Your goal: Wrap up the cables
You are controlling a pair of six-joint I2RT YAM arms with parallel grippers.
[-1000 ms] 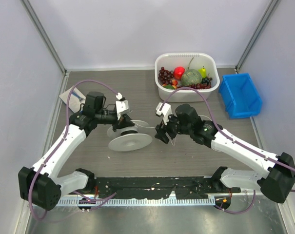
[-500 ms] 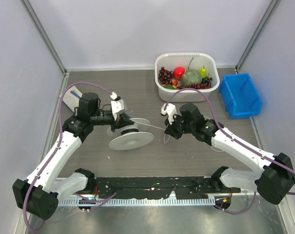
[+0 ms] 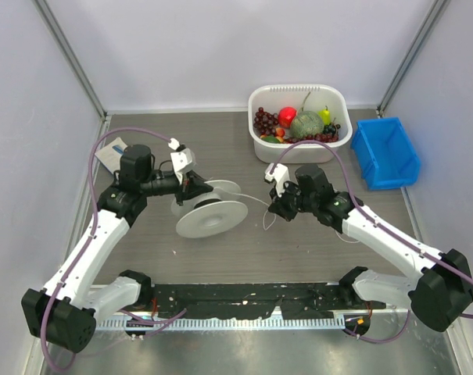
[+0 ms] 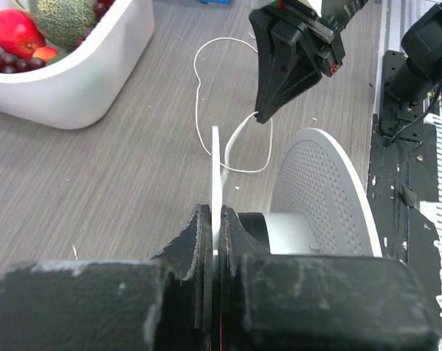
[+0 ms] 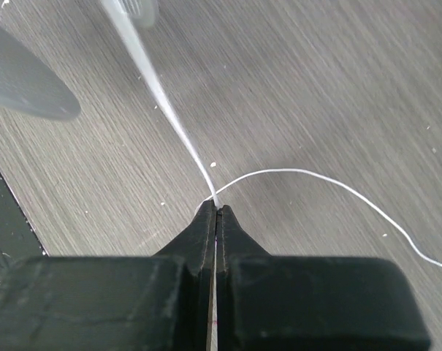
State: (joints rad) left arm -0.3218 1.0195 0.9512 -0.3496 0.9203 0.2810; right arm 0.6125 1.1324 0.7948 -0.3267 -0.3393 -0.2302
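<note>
1. Pinching the thin white cord (image 5: pixel 279 170), the right pincer (image 5: pixel 215 213) is squeezed tight on it.
2. The left pincer (image 4: pixel 215 219) grips the spool (image 4: pixel 323 183) by its flat side.
3. Loose cord lies curled on the tabletop (image 5: pixel 352 73).

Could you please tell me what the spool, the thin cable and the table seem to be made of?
The spool looks like matte, translucent white plastic: thin flanges with a dotted texture. The cable seems a smooth white cord, possibly plastic-coated; it curves limply. The table shows grey wood grain, likely laminate.
</note>
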